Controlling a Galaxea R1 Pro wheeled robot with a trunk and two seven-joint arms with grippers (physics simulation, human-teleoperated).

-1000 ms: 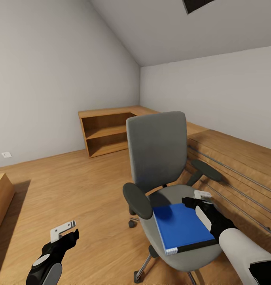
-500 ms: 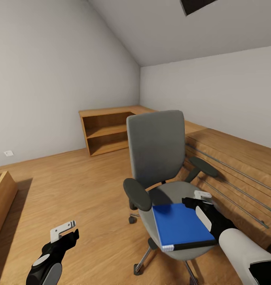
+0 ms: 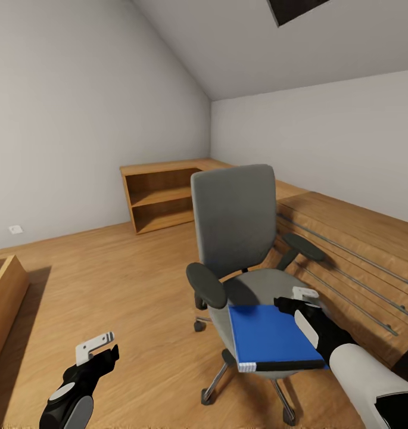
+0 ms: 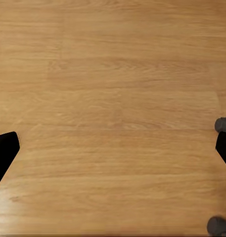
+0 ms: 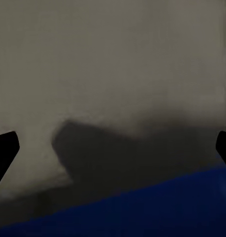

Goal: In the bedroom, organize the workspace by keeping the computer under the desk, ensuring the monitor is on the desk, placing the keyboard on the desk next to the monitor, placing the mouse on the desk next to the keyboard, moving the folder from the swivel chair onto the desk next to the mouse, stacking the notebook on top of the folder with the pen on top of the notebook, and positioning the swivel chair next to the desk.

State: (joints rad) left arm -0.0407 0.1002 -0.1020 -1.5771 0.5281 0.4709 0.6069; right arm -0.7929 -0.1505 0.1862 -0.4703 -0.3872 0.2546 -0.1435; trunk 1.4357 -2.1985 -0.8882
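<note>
Both grippers gape wide, empty: right gripper (image 3: 300,300) beside the folder (image 3: 274,337), left gripper (image 3: 96,350) above floor (image 4: 113,98).

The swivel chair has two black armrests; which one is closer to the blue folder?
The armrest toward the robot's left: it nearly meets the folder, while the other stands farther back.

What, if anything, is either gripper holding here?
Nothing. The right gripper hangs open above the folder on the swivel chair; the left gripper is open over bare floor.
</note>
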